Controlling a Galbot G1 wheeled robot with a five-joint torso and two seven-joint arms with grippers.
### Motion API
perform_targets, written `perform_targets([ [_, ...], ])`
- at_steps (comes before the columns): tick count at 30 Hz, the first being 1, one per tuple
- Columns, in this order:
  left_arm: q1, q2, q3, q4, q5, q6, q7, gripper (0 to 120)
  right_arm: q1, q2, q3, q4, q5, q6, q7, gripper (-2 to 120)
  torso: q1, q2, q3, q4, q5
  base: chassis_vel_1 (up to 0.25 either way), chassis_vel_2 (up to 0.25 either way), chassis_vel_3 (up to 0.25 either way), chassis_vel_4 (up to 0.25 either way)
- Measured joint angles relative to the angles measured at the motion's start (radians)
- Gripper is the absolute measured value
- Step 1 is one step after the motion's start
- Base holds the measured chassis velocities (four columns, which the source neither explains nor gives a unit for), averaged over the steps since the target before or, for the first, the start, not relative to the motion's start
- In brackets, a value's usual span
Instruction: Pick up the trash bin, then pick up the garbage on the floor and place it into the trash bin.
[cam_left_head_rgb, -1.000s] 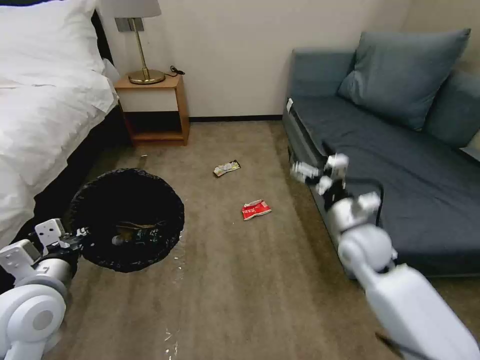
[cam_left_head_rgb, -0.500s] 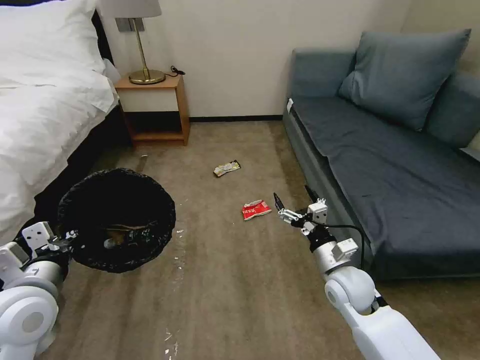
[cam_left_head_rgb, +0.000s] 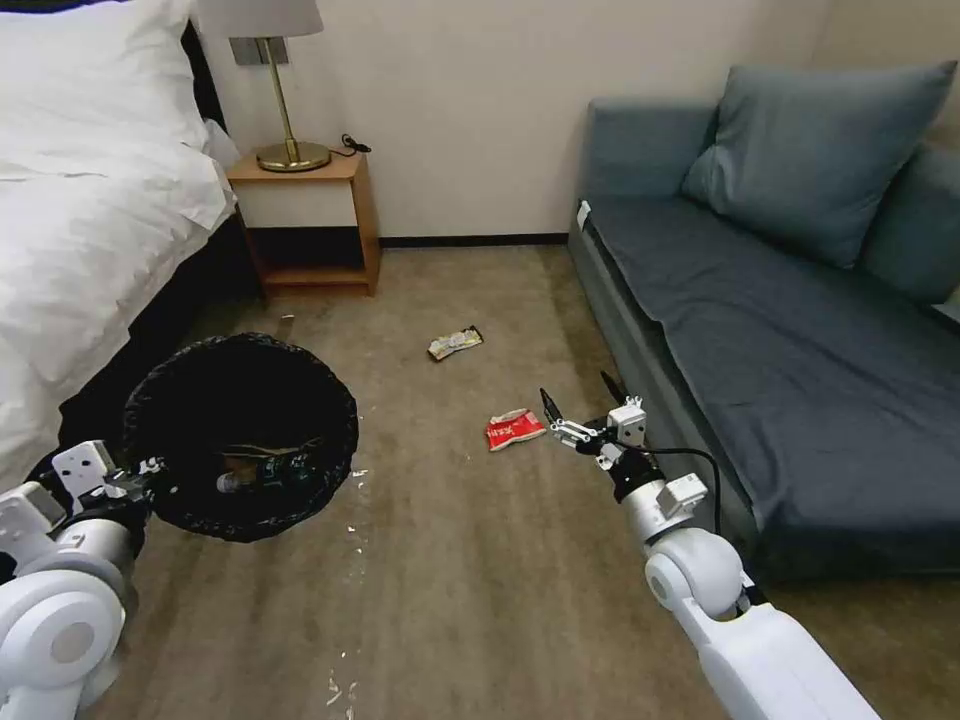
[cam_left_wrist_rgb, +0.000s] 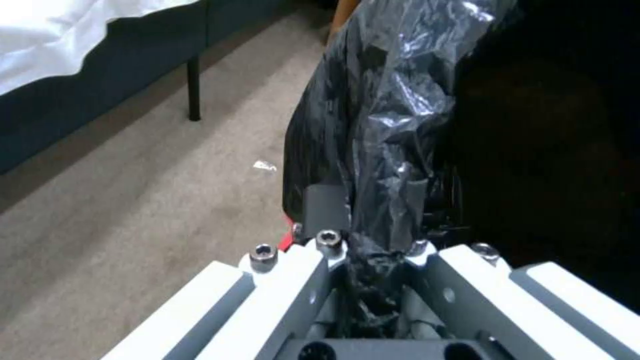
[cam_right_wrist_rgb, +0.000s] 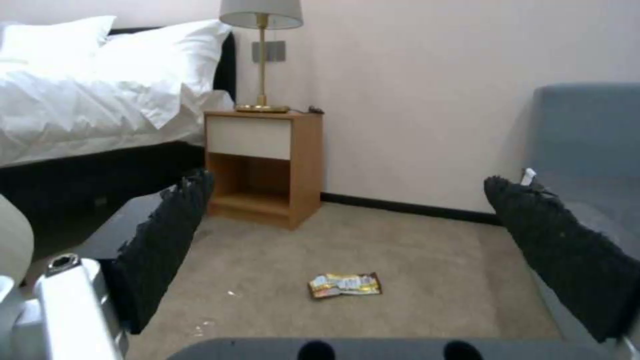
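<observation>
Litter left on the carpet comes to 2 pieces: the red wrapper (cam_left_head_rgb: 515, 429) near the sofa's front edge, and the yellowish-silver wrapper (cam_left_head_rgb: 455, 343) farther off toward the nightstand (cam_left_head_rgb: 310, 215). The trash bin (cam_left_head_rgb: 240, 437) is carried clear of the floor beside the bed, and a bottle and a tan scrap show in its dark bottom.

The left gripper (cam_left_wrist_rgb: 363, 260) is clenched on the bin's black bag (cam_left_wrist_rgb: 380, 125) at the rim. The right gripper (cam_left_head_rgb: 580, 405) hangs just beside the red wrapper, on the sofa side, jaws spread wide; its own camera looks past its 2 black fingers (cam_right_wrist_rgb: 163, 240) at the yellowish-silver wrapper (cam_right_wrist_rgb: 345, 285).

The step in hand appears to be taking the red wrapper. Doing it well likely means bringing the spread fingers squarely over the wrapper and low enough to pinch the thin foil against the carpet pile, since a flat packet can slip from a shallow pinch. The bin should be kept level meanwhile.
</observation>
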Motion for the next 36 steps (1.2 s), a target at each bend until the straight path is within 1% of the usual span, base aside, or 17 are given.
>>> perform_targets([
  [14,-0.002,0.003,0.006,0.000,0.000,-0.003,-0.001,0,0.001,-0.007,-0.005,-0.002,0.003,-0.002,-0.014,100,0.000,0.000,0.000,-0.0003,0.0001,-0.075,0.078,0.072,-0.083],
  [36,0.004,-0.010,0.023,-0.022,0.009,-0.006,-0.002,0,-0.015,-0.031,-0.008,0.007,-0.004,-0.001,-0.034,100,0.000,0.000,0.000,-0.0002,0.0001,-0.082,0.082,0.083,-0.091],
])
